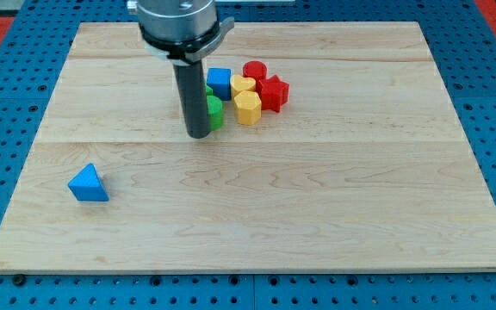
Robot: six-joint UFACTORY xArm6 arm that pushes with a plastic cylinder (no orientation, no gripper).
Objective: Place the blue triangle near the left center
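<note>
The blue triangle (pixel 88 184) sits at the bench's (pixel 334 224) eight o'clock; the tip (pixel 199 134) — no jaws fitted — stands well apart beside the green block (pixel 215 111), so approach comes next.

The arm comes in from the far edge, left of centre, showing only its round grey end housing with a dark clamp ring beneath. From it 1 straight dark rod hangs upright. My tip (pixel 199 135) sits down at the tabletop (pixel 317 198), in the far half and a little left of the middle.
</note>
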